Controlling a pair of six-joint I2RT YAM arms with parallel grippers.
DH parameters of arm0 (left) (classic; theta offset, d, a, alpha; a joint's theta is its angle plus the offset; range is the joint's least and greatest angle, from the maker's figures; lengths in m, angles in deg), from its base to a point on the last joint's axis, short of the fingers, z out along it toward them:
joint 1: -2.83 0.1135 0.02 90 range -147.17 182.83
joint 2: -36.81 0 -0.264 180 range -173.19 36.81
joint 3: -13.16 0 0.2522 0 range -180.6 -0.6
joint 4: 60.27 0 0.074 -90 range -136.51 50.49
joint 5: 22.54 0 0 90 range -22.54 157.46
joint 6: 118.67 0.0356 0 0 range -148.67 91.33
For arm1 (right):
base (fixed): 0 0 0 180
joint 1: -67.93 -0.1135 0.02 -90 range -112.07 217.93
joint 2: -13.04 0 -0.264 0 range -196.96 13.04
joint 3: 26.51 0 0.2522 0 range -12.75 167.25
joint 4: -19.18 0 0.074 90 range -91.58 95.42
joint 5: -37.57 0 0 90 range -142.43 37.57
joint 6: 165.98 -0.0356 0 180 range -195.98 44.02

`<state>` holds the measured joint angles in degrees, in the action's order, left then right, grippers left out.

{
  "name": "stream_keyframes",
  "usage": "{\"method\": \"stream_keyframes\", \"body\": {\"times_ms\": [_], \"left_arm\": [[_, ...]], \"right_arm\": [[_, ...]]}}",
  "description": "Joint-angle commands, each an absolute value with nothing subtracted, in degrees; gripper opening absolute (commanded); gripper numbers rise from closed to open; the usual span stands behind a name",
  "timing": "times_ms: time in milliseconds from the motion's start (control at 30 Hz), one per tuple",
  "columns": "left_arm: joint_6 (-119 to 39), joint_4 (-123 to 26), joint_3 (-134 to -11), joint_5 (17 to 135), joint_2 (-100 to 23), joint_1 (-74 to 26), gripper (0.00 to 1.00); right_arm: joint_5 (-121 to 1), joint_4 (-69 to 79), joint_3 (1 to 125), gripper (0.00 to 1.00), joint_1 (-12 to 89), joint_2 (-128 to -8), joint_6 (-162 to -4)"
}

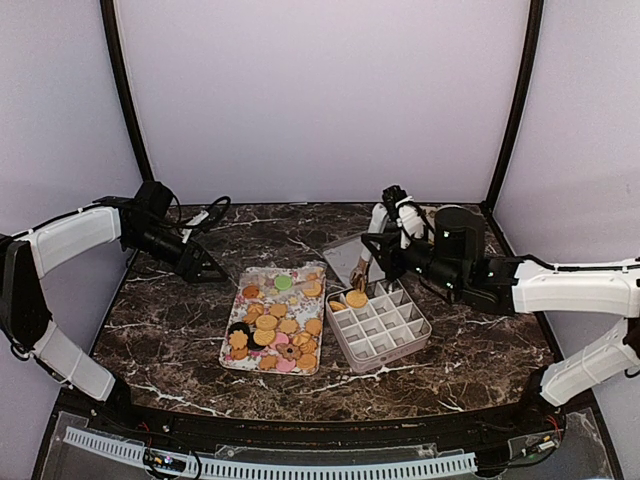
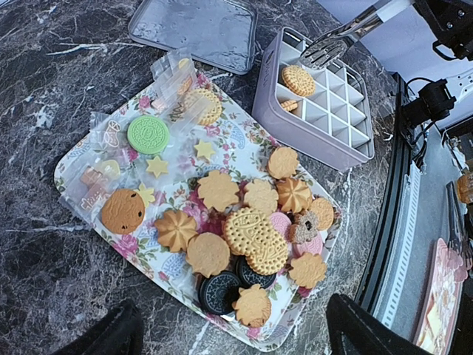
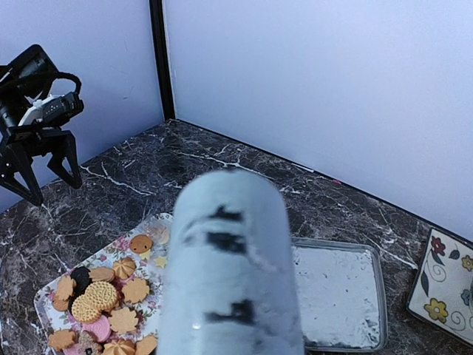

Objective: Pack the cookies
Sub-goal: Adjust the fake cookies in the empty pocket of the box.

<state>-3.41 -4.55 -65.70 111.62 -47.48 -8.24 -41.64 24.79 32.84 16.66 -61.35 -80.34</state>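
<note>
The cookies (image 1: 272, 325) lie heaped on a floral tray (image 1: 262, 277) at mid-table: tan, orange, pink, green and dark brown; they also show in the left wrist view (image 2: 244, 237) and the right wrist view (image 3: 100, 299). A pale divided box (image 1: 385, 330) stands right of the tray with two tan cookies (image 1: 356, 298) in its far-left cells (image 2: 298, 80). My right gripper (image 1: 388, 250) is shut on metal tongs (image 1: 360, 272), whose tips hang over that corner of the box and look empty (image 2: 329, 50). My left gripper (image 1: 205, 265) is open and empty, left of the tray (image 2: 229, 342).
A grey metal tray (image 1: 345, 258) lies flat behind the box. A small floral plate (image 3: 443, 285) sits to the metal tray's right. The tongs' blurred handle (image 3: 233, 274) fills the middle of the right wrist view. Cables trail behind the left arm.
</note>
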Motion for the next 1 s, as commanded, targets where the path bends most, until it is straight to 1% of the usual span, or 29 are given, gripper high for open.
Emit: {"method": "stream_keyframes", "body": {"times_ms": [0,467,700,967], "left_arm": [[-3.29,-3.24,-66.25,112.92,-46.11,-7.89,0.88],[-3.52,-3.22,-66.41,113.21,-46.86,-7.88,0.87],[-3.47,-3.26,-66.18,113.09,-46.77,-7.85,0.87],[-3.18,-3.17,-65.90,113.10,-46.92,-7.85,0.87]], "right_arm": [[-40.44,29.55,32.77,0.12,16.87,-62.37,-78.78],[-40.72,30.41,31.57,0.10,16.87,-65.58,-77.30],[-41.50,29.01,36.03,0.08,16.95,-68.69,-74.54],[-43.82,27.25,38.66,0.08,17.97,-68.98,-73.89]]}}
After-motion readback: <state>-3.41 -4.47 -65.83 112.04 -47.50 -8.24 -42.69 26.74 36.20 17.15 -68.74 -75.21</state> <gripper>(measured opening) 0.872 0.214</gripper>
